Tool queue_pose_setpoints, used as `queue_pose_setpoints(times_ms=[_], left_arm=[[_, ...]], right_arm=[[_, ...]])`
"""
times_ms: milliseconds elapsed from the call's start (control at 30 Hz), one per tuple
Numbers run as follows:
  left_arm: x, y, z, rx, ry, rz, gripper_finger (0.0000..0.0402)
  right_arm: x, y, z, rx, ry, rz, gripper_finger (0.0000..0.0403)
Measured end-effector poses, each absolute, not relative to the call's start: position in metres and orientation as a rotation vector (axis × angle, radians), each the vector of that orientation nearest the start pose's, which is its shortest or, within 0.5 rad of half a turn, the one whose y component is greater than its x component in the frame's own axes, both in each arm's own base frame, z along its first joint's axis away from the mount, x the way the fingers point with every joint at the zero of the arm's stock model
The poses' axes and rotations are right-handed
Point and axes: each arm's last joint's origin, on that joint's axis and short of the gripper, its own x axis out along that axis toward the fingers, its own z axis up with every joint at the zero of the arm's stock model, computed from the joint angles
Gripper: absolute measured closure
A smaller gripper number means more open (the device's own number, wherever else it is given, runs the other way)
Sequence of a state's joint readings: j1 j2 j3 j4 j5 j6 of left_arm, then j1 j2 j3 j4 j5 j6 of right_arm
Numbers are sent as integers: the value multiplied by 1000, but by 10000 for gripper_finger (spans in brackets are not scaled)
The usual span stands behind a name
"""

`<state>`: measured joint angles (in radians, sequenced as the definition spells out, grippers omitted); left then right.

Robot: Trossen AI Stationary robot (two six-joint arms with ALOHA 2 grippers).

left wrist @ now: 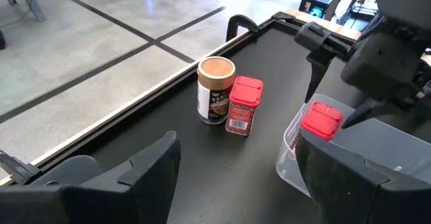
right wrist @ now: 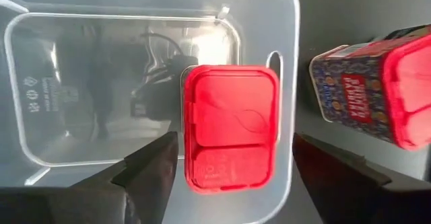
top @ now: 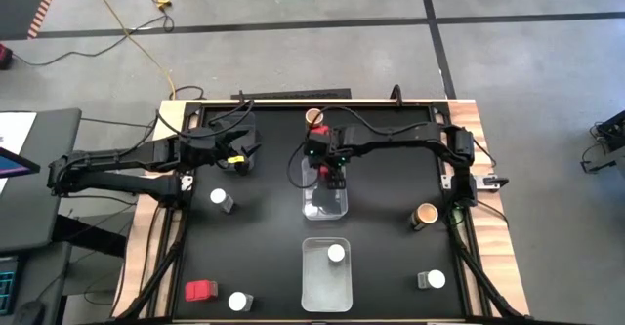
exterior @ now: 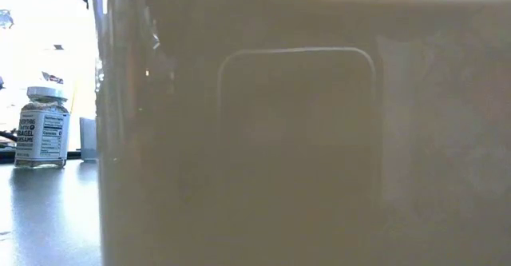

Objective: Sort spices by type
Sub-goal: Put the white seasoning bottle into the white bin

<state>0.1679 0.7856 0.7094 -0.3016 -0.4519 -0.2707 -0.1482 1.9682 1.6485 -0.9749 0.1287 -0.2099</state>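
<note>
My right gripper (right wrist: 232, 177) is open above the far end of a clear tub (top: 325, 200) at mid-table. A red boxy spice (right wrist: 229, 126) stands upright in that tub; the fingers stand on either side of it, apart from it. A second red box (right wrist: 377, 89) stands just outside the tub, beside a brown-topped jar (left wrist: 215, 89) near the table's far edge. My left gripper (left wrist: 246, 177) is open and empty, left of these (top: 237, 154). Other spices stand on the table: white-lidded jars (top: 223, 199) (top: 239, 303) (top: 431, 280) and a brown-topped jar (top: 424, 216). A red box (top: 201, 290) lies at the near left.
A second clear tub (top: 325, 284) near the front edge holds a white-lidded jar (top: 336, 254); its wall fills most of the low view (exterior: 303, 138). A labelled spice jar (exterior: 44, 126) shows at that view's left. The dark tabletop has a raised rim (left wrist: 135, 96).
</note>
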Motion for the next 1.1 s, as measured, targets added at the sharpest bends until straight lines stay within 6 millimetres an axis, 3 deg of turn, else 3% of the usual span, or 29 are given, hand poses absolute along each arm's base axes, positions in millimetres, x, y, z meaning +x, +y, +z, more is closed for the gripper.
queue_pose_setpoints(times_ms=[233,367,533,633,867,1000,1100], left_arm=[[165,41,297,-208,294,660,120],[165,41,297,-202,296,658,120],[165,41,296,-142,320,649,120],[165,41,296,-114,330,635,120],[167,38,296,-64,358,491,120],[166,41,296,-135,348,466,120],[166,43,296,-171,340,473,120]], right_arm=[[385,-61,269,-86,1340,-157,73],[366,-59,294,45,1317,-261,73],[331,-54,324,188,1163,-364,73],[305,-46,319,260,1084,-410,74],[240,-21,283,476,879,-464,74],[215,-17,272,542,748,-497,74],[200,-19,265,554,745,-529,74]])
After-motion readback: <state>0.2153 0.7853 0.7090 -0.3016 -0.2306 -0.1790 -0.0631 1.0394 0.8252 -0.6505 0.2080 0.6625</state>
